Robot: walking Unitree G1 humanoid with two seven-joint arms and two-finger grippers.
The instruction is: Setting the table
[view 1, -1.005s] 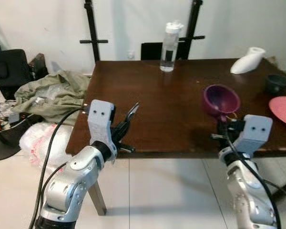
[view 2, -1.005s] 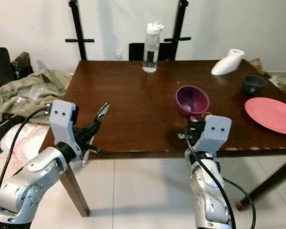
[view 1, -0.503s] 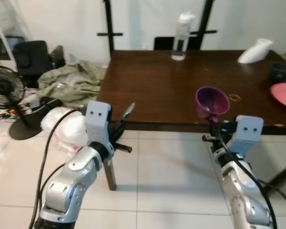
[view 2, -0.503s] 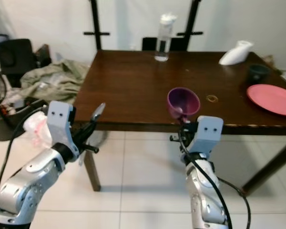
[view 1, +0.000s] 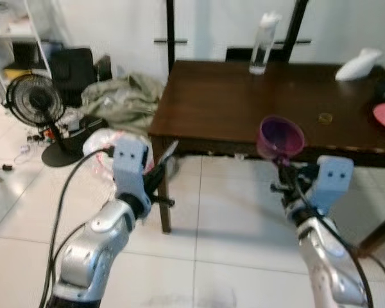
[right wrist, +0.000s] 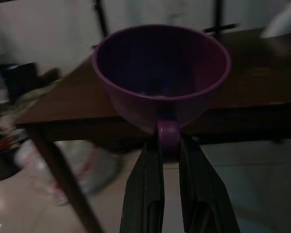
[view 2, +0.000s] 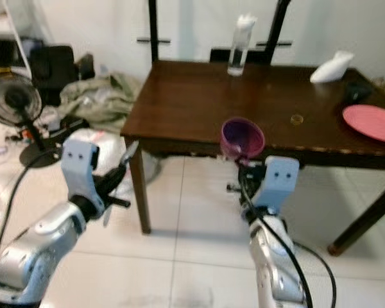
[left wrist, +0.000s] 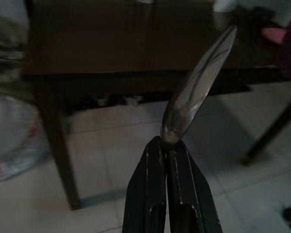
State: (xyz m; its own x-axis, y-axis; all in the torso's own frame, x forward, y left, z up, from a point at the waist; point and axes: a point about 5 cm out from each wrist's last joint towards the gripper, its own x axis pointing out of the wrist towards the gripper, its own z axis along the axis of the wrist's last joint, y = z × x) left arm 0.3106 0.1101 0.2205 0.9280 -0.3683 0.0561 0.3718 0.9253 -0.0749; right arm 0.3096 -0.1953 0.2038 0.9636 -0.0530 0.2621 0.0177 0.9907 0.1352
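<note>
Purple cup [right wrist: 161, 73], apparently empty, handle between right gripper [right wrist: 170, 151] jaws.

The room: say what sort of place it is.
Probably a lived-in home dining area: a dark wooden table bearing a pink plate and a water bottle, with a floor fan and a heap of cloth on the tiled floor beside it.
</note>
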